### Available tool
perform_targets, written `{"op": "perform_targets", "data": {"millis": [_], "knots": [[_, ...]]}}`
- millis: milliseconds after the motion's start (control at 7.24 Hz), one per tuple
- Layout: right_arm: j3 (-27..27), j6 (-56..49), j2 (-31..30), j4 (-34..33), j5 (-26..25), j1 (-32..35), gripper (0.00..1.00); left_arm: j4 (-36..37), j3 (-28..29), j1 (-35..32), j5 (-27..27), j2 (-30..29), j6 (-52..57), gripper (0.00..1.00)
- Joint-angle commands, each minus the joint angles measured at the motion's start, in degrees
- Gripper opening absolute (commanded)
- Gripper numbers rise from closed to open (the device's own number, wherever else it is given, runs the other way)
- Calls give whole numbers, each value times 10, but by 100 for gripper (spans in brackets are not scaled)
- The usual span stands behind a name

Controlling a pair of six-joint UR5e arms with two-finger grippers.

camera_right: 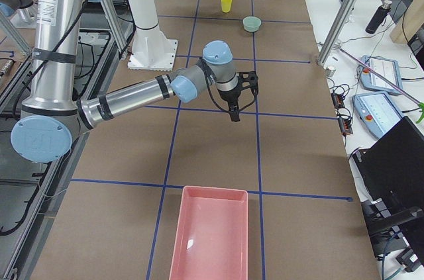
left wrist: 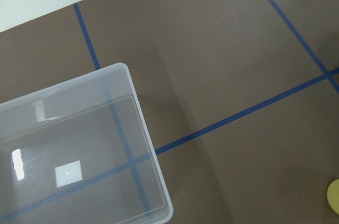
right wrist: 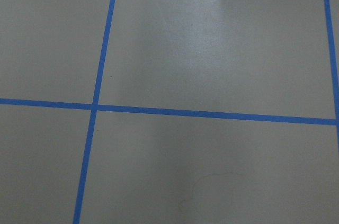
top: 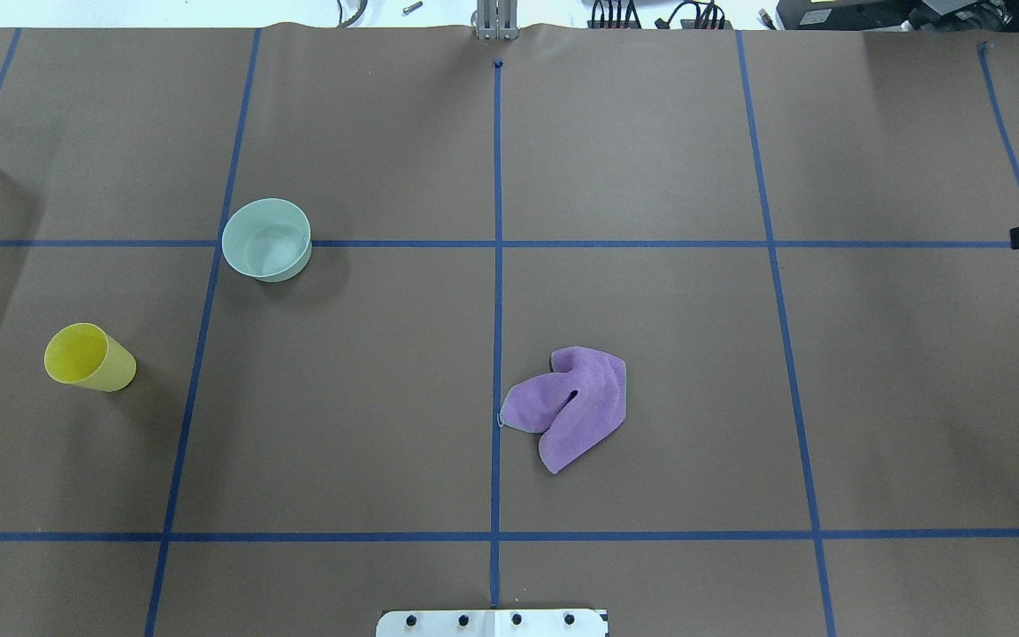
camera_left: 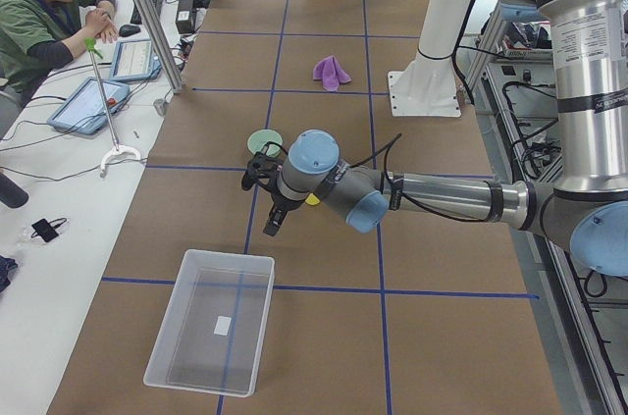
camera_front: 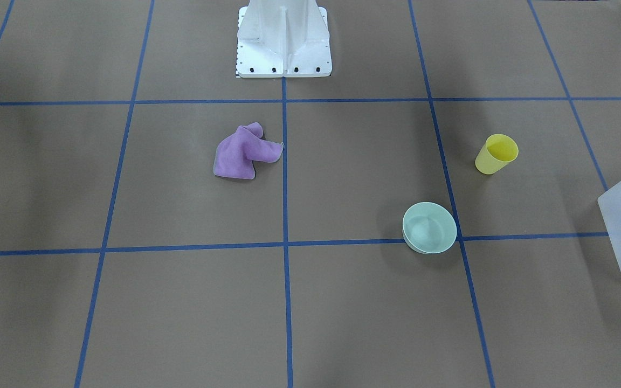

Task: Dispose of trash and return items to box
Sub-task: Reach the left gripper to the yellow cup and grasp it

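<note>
The yellow cup (top: pixel 89 358) was seen upright near the left edge of the counter (top: pixel 651 310), apart from the box (camera_left: pixel 228 254), while neither the left claw (camera_left: pixel 263 201) nor the right claw (camera_right: pixel 244 100) was clenched.

Left arm (camera_left: pixel 442 199) and right arm (camera_right: pixel 132 98) stretch out level, left hand (camera_left: pixel 275 224) and right hand (camera_right: pixel 234 113) pointing down, both open.
</note>
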Motion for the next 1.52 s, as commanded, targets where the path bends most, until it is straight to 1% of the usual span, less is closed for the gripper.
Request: {"op": "perform_targets", "data": {"millis": [0, 138, 276, 414, 552, 691, 829, 967, 1105, 1381], "knots": [[12, 73, 10, 0, -54, -71, 100, -44, -3, 104, 22, 0, -166, 99], [13, 79, 11, 1, -59, -82, 100, -100, 6, 146, 48, 3, -216, 99], [13, 79, 11, 1, -59, -84, 100, -113, 9, 182, 78, 3, -252, 99], [13, 79, 11, 1, -61, -85, 100, -113, 10, 219, 115, -1, -283, 99], [13, 79, 11, 1, -67, -87, 100, -113, 10, 245, 133, -7, -301, 99], [12, 79, 11, 1, -67, -88, 100, -114, 12, 259, 136, -8, -301, 99], [13, 79, 11, 1, -70, -89, 100, -114, 12, 281, 159, -8, -302, 93], [13, 79, 11, 1, -70, -90, 100, -114, 18, 297, 173, -8, -301, 74], [12, 79, 11, 1, -71, -90, 100, -114, 22, 299, 174, -8, -301, 56], [13, 79, 11, 1, -71, -91, 100, -114, 25, 311, 175, -8, -300, 30]]}}
